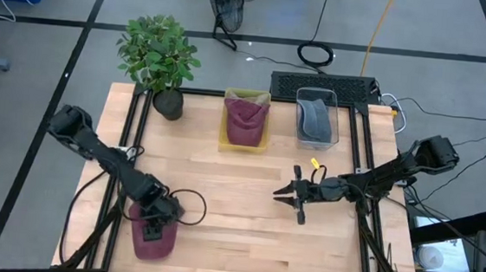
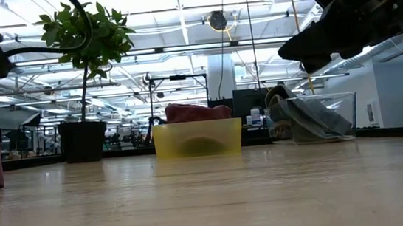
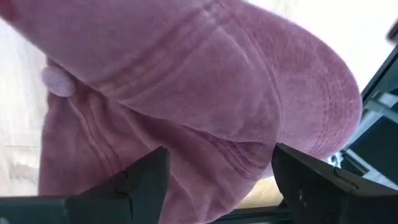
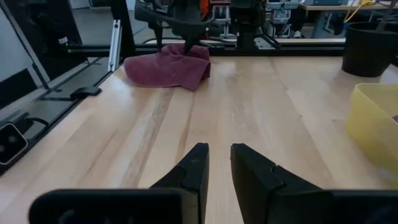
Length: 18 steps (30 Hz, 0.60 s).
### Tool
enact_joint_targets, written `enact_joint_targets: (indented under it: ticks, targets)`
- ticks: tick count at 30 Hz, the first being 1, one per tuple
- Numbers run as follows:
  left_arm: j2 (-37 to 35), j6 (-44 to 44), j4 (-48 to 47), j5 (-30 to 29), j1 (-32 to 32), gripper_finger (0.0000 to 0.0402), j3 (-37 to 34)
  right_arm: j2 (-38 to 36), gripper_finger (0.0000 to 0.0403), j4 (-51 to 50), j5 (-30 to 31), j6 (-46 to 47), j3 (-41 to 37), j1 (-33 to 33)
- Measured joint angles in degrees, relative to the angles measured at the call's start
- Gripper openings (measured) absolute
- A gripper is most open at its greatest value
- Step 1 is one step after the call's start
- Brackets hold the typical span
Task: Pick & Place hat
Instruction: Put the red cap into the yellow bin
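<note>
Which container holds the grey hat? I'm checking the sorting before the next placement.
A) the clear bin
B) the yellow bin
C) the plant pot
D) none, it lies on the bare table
A: the grey hat sits inside the clear bin, beside the yellow bin, which holds a maroon hat.

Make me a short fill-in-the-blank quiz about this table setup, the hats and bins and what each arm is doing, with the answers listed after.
1. The left gripper hovers with open jaws over a maroon hat lying at the table's front ______ corner.
2. Another maroon hat sits in the ______ bin.
3. The grey hat lies in the ______ bin.
4. The right gripper waits over bare wood holding ______.

Missing words: left; yellow; clear; nothing
</note>
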Motion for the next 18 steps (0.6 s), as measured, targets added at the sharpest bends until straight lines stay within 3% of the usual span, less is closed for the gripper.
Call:
enact_joint_targets:
  ticks: [10,18]
  targets:
    - [0.82,-0.77,4.27,-0.07,-0.87,0.0270,-0.25,0.00,0.0055,0.18,0.14,3.11,0.00,1.40]
    - [0.75,-4.81,10.12,4.12,-0.55,0.0170,-5.99,0.02,0.0055,0.17,0.16,3.41,0.00,3.02]
